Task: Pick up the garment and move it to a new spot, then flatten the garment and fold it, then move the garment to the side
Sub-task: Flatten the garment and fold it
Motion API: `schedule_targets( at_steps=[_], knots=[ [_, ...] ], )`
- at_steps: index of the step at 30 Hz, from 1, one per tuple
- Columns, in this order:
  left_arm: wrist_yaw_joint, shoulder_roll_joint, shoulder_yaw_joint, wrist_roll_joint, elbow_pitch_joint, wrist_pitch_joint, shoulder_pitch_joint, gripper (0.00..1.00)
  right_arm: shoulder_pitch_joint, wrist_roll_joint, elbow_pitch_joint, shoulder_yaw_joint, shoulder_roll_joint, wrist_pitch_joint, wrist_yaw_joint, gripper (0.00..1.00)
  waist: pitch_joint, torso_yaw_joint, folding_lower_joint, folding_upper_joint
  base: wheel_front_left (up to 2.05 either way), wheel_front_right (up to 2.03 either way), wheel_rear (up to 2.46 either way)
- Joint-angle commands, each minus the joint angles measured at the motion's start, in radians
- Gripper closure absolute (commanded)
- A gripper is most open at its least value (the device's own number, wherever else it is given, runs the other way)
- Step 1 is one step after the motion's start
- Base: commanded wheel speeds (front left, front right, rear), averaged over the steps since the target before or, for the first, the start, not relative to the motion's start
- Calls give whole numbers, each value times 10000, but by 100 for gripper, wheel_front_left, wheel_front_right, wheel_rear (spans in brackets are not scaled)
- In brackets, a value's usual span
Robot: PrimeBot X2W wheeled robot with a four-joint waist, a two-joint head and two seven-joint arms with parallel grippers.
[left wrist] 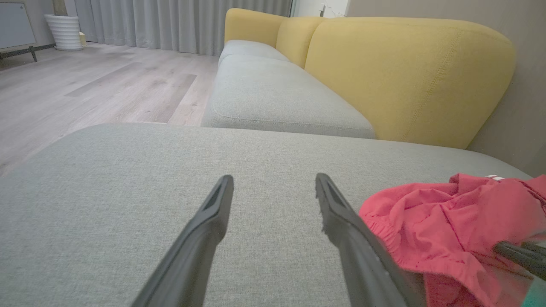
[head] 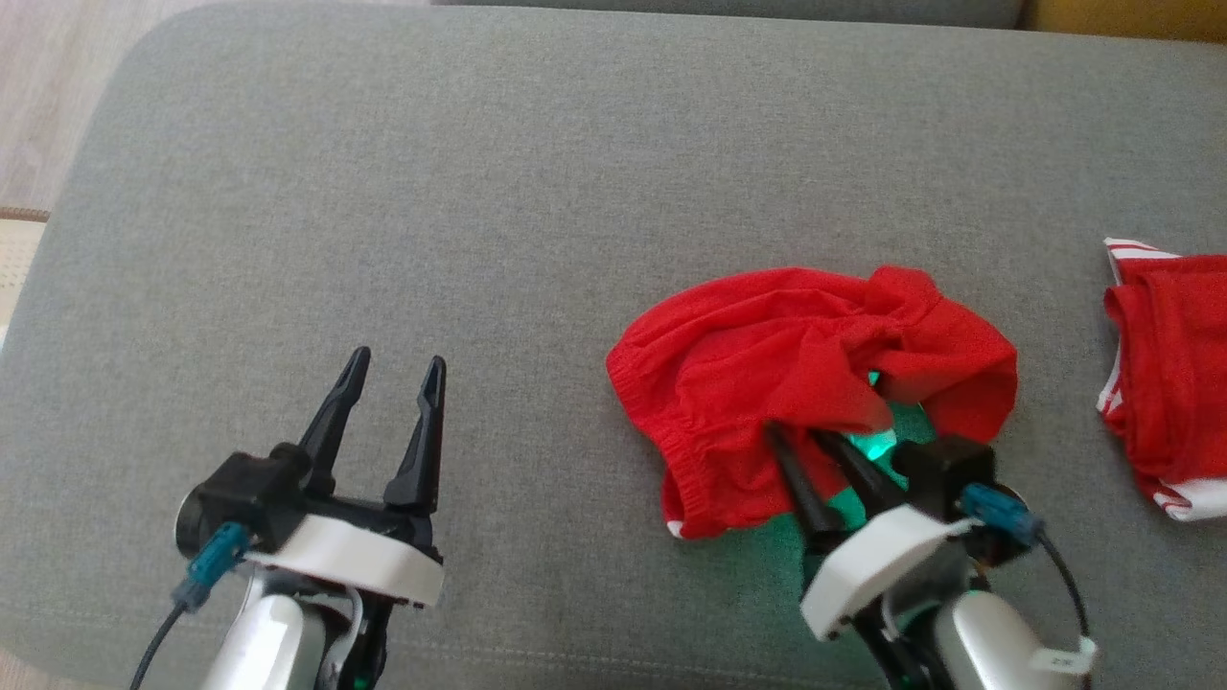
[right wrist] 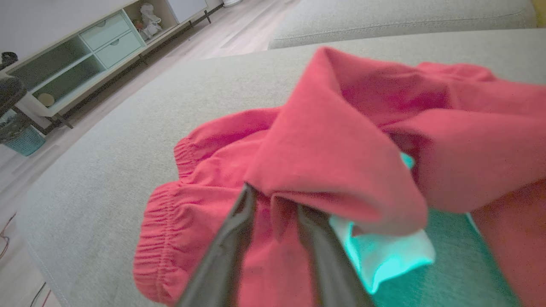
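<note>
Left claw [head: 398, 357]: released, empty, over bare sofa cushion [head: 479, 192]. Garment [head: 786, 355]: crumpled heap on the cushion, right of centre. Right claw [head: 803, 439]: fingers narrowly parted, a fold draped over the tips; whether it grips cannot be told. Second red garment [head: 1169, 364] lies far right. Judgement: flattening, folding and the move aside remain outstanding.

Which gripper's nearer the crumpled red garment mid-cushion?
Right. The right gripper has its fingertips under a fold of the garment; the left gripper is apart, to its left over bare cushion.
</note>
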Motion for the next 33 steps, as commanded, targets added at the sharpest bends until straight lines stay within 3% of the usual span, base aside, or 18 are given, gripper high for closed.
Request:
schedule_targets(
  at_steps=[1,6,13,25,33],
  knots=[
    [-23,32,447,146,-250,-124,-471,0,-549,108,-268,479,-24,-208,69,0,16,-1,0,0,0,0,0],
    [-26,69,563,207,-213,-124,-414,0,-685,233,-530,1007,-24,-777,69,0,-113,-85,0,0,0,0,0],
    [95,147,690,295,-218,-124,-208,0,-514,119,-1318,751,-24,-1277,69,0,-473,-270,0,0,0,0,0],
    [646,409,774,688,-628,-59,603,0,511,-1018,-2646,-1875,-24,-1103,69,0,-1307,-537,0,0,0,0,0],
    [866,543,694,769,-979,186,1213,0,1490,-1220,-3067,-2449,-24,-664,69,0,-1606,-608,0,0,0,0,0]
  ],
)
